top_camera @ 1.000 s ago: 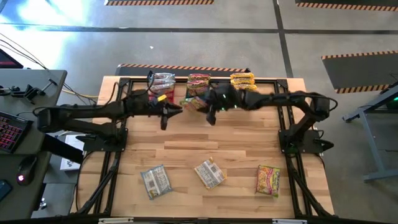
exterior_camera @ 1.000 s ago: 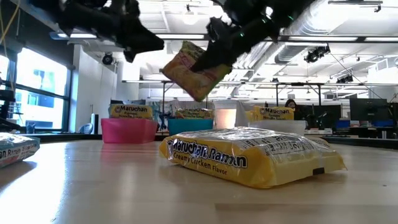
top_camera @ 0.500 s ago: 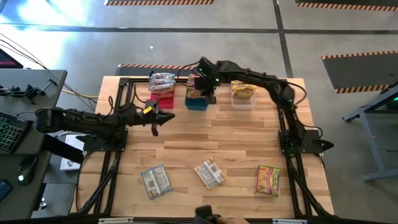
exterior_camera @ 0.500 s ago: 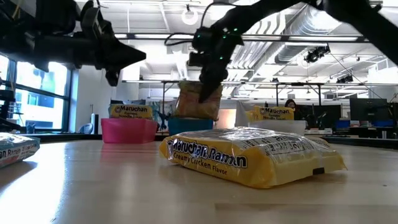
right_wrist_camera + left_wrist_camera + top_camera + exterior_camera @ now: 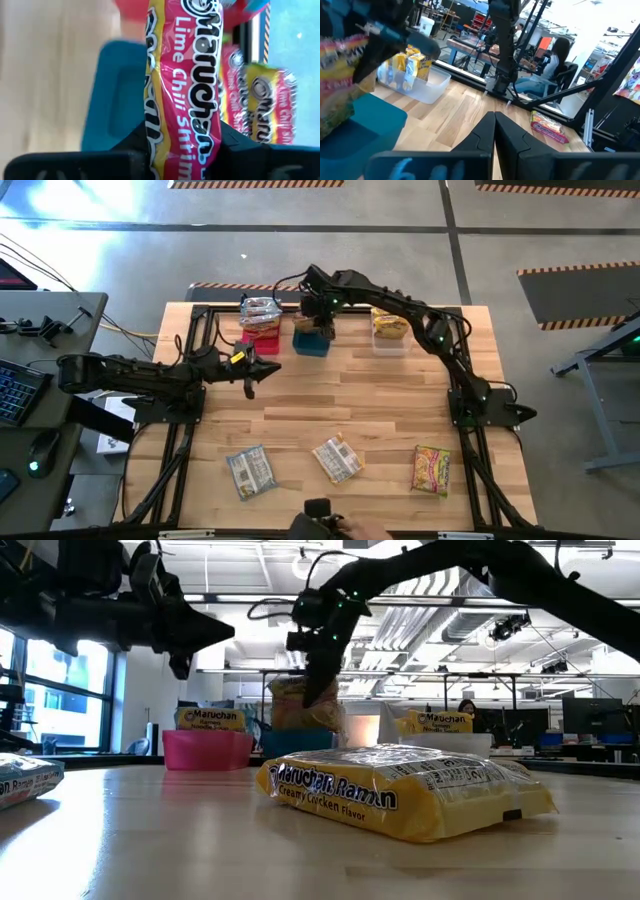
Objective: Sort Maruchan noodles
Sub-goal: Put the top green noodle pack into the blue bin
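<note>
Item: Lime Chili Shrimp packet, clamped on edge in the right tool, top centre of the high view, over the blue bin.
Handling: lower well inside the bin walls before letting go.
Left tool: shut, empty, left of centre.
Right wrist and low views show flavour print; high view alone shows three packets low on the worktop.

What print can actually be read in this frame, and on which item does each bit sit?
"Maruchan Ramen / Creamy Chicken Flavor": yellow packet lying on the table.
"Maruchan Lime Chili Shrimp": pink-and-yellow packet held in the right gripper.
"Lime Chili": packets already in the blue bin.
"Maruchan": packets standing in the pink bin and the clear bin.
Grey packet print: only partly legible.
</note>
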Robot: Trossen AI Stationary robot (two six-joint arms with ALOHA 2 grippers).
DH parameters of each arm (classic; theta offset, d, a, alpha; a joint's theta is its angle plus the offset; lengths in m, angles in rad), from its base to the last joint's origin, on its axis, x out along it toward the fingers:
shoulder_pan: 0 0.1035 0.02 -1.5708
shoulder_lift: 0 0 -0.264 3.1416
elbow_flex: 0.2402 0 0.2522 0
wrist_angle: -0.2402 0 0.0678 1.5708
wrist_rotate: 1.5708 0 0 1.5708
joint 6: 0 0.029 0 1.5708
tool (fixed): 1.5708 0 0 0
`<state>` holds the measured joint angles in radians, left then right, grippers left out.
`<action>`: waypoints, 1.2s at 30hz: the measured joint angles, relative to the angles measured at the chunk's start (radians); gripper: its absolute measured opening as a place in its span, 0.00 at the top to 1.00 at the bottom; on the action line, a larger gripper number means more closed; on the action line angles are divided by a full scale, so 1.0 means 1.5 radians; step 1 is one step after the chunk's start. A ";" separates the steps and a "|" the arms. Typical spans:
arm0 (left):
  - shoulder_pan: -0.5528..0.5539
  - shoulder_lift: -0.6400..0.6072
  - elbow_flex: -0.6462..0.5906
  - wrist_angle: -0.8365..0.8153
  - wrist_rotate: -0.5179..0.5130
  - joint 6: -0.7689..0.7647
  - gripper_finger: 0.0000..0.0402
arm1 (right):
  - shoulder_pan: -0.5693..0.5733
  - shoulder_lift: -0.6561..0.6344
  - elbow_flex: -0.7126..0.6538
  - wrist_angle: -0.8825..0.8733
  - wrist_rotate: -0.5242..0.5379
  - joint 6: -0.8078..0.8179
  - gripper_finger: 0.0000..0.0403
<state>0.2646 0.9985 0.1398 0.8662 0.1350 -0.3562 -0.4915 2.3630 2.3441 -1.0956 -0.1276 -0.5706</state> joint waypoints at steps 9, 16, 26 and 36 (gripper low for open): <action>0.001 0.000 0.000 -0.003 -0.012 0.001 1.00 | -0.008 -0.007 -0.039 0.011 -0.033 0.068 0.79; 0.000 0.000 0.000 -0.004 -0.016 -0.005 1.00 | -0.017 -0.008 -0.090 0.076 -0.032 0.095 0.79; 0.000 0.000 0.000 -0.005 -0.023 -0.007 1.00 | -0.028 -0.007 -0.165 0.158 -0.039 0.059 0.79; 0.000 0.000 0.000 -0.005 -0.024 -0.022 1.00 | -0.023 -0.008 -0.186 0.164 0.035 0.044 0.61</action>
<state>0.2649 0.9985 0.1398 0.8581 0.0990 -0.3888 -0.5260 2.3516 2.0651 -0.8495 -0.0757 -0.5050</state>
